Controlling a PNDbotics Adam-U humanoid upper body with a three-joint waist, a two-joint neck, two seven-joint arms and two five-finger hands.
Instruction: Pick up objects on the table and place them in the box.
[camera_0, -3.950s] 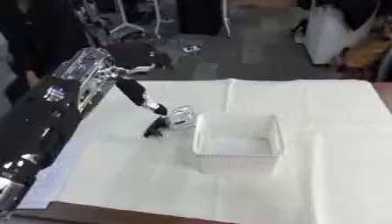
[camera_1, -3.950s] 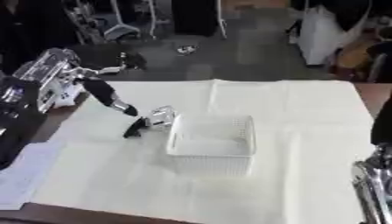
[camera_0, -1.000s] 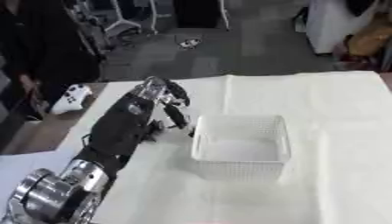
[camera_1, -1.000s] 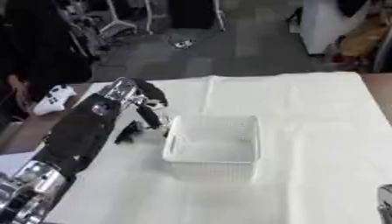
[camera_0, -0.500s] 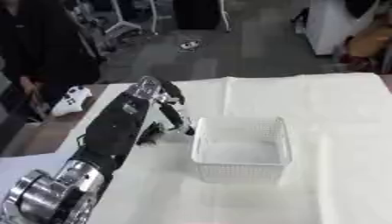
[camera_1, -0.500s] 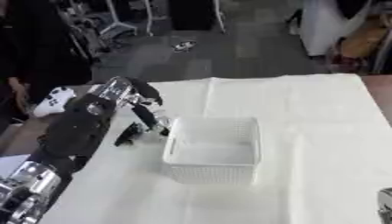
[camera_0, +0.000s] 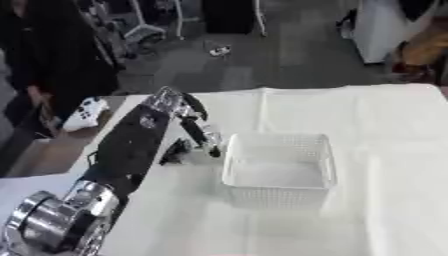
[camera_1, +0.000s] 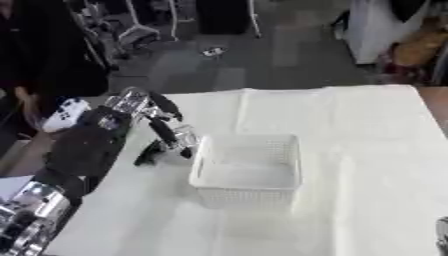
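Note:
A white mesh basket (camera_0: 231, 170) stands in the middle of the white cloth. My left arm rises from the lower left, bends, and brings my left hand (camera_0: 208, 145) down right beside the basket's left rim. Against the hand there is a small pale, see-through thing (camera_1: 184, 134); I cannot make out whether the hand holds it. A small dark object (camera_0: 175, 152) lies on the cloth just left of the hand. Only a grey sliver, probably of my right hand (camera_1: 442, 234), shows at the lower right corner.
The white cloth (camera_0: 385, 130) covers the table out to the right and front. A white controller-shaped thing (camera_0: 82, 113) lies beyond the cloth's left edge, near a person in dark clothes. Paper (camera_1: 10, 186) lies at the lower left.
My left hand has come down and sideways to the basket's left rim. The dark object and the basket have not moved.

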